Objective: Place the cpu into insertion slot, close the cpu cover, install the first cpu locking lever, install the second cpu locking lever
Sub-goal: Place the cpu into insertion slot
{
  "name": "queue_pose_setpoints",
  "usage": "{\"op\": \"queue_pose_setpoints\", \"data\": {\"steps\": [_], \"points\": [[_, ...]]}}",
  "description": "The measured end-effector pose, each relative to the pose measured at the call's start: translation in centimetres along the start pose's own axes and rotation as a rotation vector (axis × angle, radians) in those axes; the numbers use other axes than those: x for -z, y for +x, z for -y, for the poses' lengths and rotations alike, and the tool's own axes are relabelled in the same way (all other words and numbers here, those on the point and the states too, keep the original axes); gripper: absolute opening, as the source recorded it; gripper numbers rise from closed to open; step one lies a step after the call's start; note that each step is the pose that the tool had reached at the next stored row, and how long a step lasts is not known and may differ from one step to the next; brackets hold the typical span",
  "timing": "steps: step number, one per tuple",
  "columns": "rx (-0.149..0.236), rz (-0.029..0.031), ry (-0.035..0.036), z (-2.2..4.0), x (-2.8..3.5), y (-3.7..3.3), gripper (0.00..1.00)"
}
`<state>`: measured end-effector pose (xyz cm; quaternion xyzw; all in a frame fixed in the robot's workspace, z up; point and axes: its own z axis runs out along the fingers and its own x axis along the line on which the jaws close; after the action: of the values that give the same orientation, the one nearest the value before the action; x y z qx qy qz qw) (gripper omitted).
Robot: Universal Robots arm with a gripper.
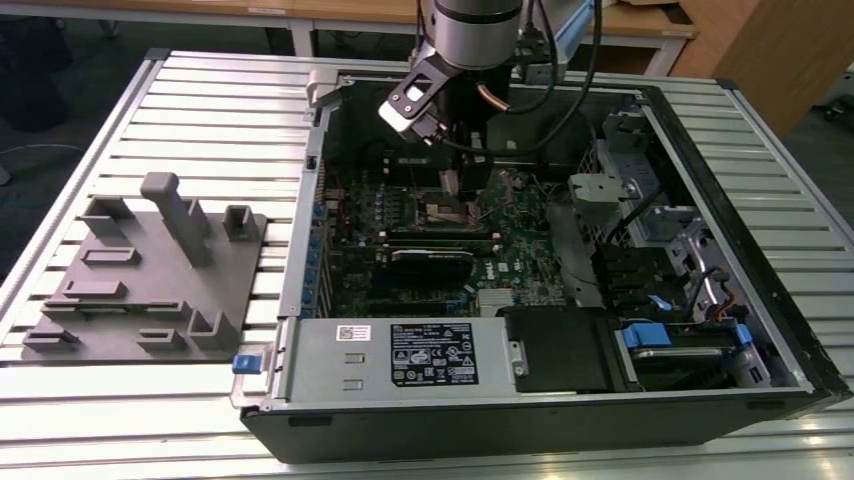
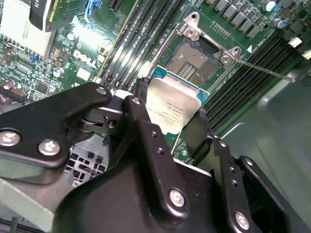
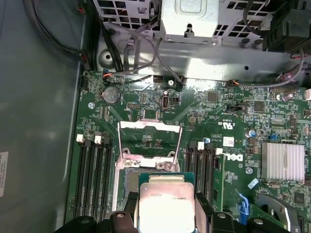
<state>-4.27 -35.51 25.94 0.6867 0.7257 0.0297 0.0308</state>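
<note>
gripper [image 2: 171, 103] clasping cpu [image 2: 170, 114]; insertion slot [image 2: 192, 63] uncovered

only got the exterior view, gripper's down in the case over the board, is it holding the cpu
observer: Yes. In both wrist views the gripper is shut on the cpu, pinching its edges.
operator: slot free?
observer: Yes. In the second wrist view the slot is bare, with its contact field showing. The cpu is held off it, not seated.
operator: and the cover
observer: In the first wrist view the cover is flipped open, away from the slot.
</note>
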Motion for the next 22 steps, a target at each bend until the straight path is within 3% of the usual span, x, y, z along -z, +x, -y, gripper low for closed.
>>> {"op": "queue_pose_setpoints", "data": {"steps": [13,19,21,22], "points": [[0.0,0.0034,0.0002,0.16,-1.83,0.01,0.54],[0.0,0.0049,0.0004,0.17,-1.96,0.0,0.54],[0.001,0.0089,0.0004,0.18,-2.06,0.01,0.54],[0.001,0.014,0.0008,0.19,-2.12,0.01,0.54]]}}
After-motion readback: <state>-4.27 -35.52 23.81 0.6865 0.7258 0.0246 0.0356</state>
